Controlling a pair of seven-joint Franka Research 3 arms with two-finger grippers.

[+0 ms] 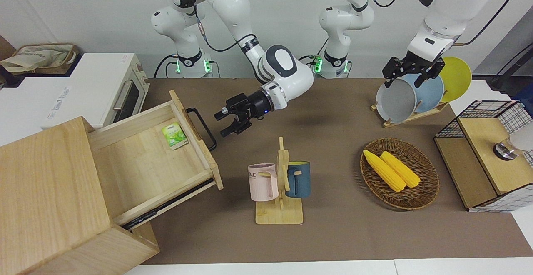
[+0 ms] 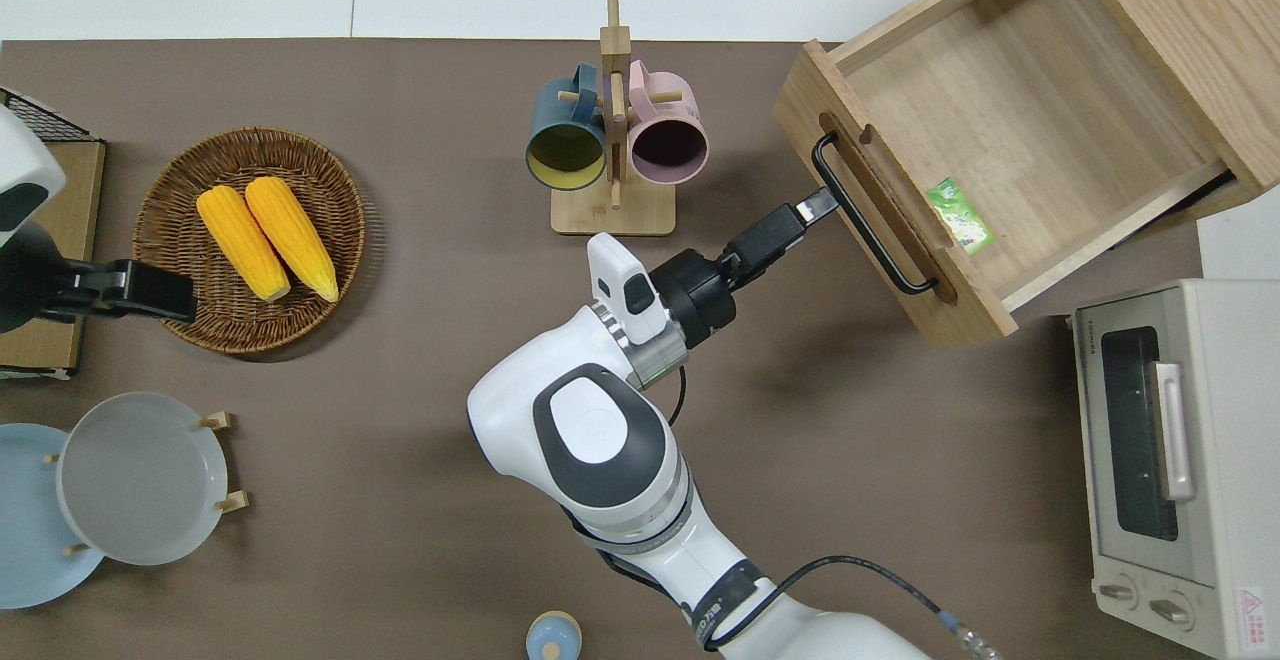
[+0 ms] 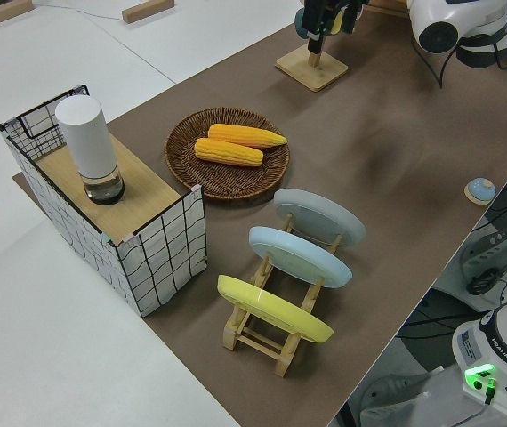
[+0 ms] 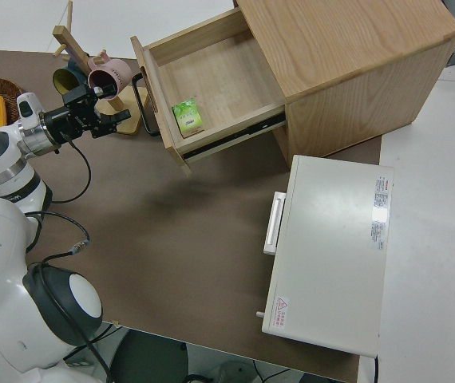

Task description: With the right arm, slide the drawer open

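Observation:
The light-wood drawer (image 1: 150, 171) stands pulled far out of its big wooden box (image 1: 46, 191) at the right arm's end of the table. Its black bar handle (image 1: 202, 128) faces the table's middle. A small green packet (image 1: 174, 135) lies inside, near the drawer front. My right gripper (image 1: 221, 123) is open and empty, a short way off the handle and not touching it. In the overhead view my right gripper (image 2: 818, 204) sits just beside the handle (image 2: 870, 225) of the drawer (image 2: 1010, 110). The left arm is parked, and its gripper (image 1: 410, 74) looks open and empty.
A wooden mug rack (image 1: 280, 185) with a pink and a blue mug stands near the drawer front. A white toaster oven (image 1: 104, 87) sits beside the box, nearer to the robots. A basket of corn (image 1: 399, 173), a plate rack (image 1: 416, 96) and a wire-mesh cabinet (image 1: 483, 154) are toward the left arm's end.

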